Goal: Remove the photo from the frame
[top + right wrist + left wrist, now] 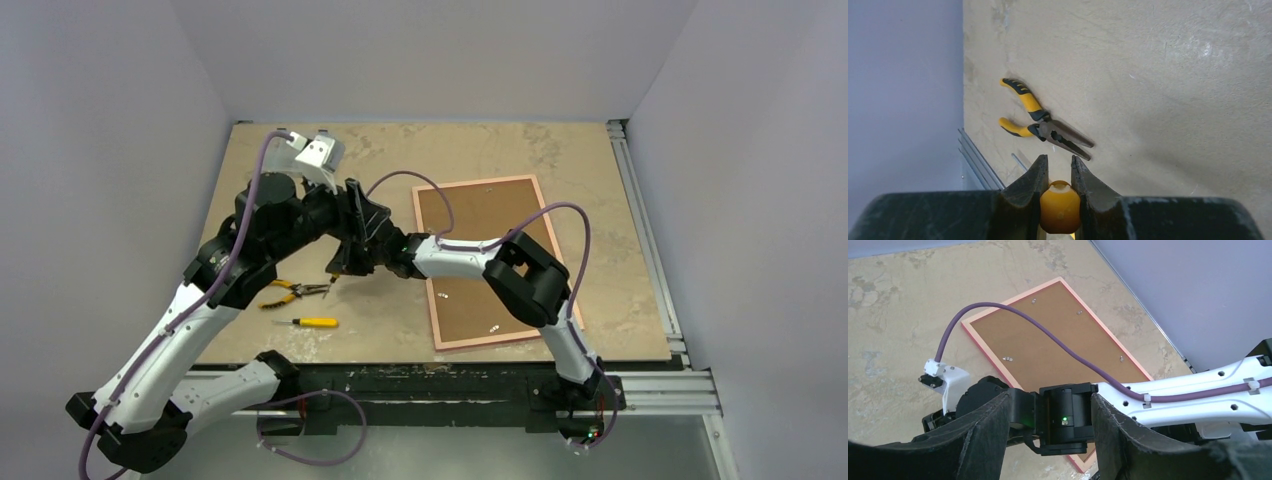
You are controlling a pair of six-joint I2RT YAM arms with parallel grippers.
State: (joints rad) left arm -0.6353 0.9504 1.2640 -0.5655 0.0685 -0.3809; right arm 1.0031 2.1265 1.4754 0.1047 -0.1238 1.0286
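Note:
The frame (478, 183) lies face down at the table's middle right, its thin pink rim around the photo's brown board back (485, 255). The printed side is hidden. Small metal tabs sit on the board. Both also show in the left wrist view, the frame's rim (983, 347) and the board (1048, 340). My left gripper (365, 230) hangs open and empty left of the frame, its fingers (993, 430) wide apart on either side of my right wrist. My right gripper (340, 265) reaches left off the frame and is shut on a yellow rounded tool handle (1060, 207).
Yellow-handled pliers (285, 290) lie on the table left of both grippers, just beyond my right fingertips in the right wrist view (1048, 127). A yellow screwdriver (315, 322) lies near the front edge. Metal rails (650, 250) run along the right side. Walls close in all around.

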